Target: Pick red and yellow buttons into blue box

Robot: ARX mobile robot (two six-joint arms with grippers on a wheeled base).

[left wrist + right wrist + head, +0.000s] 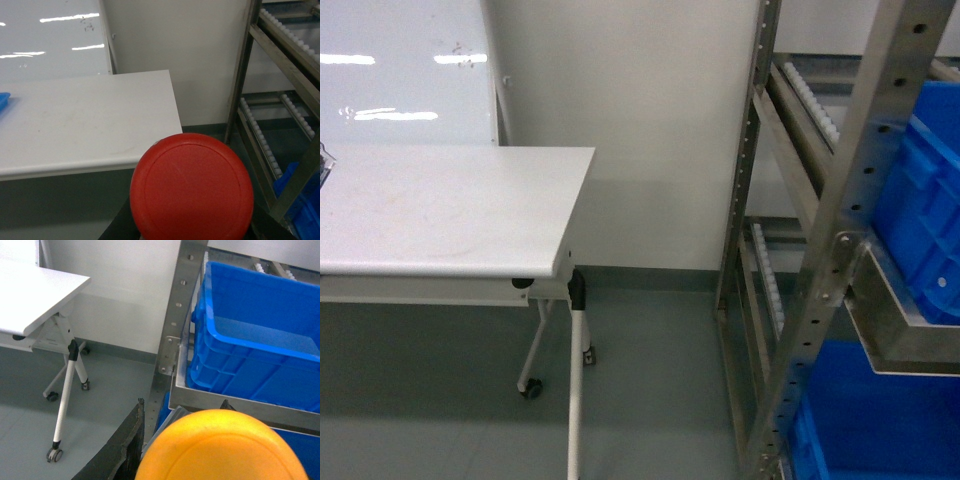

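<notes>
The red button fills the bottom of the left wrist view, its round cap facing the camera. My left gripper is shut on it, with only dark finger edges showing beside the cap. The yellow button fills the bottom of the right wrist view, and my right gripper is shut on it, its black finger showing at the cap's left. The blue box sits on a metal rack shelf just beyond the yellow button, and it also shows at the right edge of the head view, the box. Neither gripper appears in the head view.
A white wheeled table stands at the left, with grey floor between it and the steel roller rack. Another blue crate sits on the rack's lower level. A shallow blue tray's corner lies on the table.
</notes>
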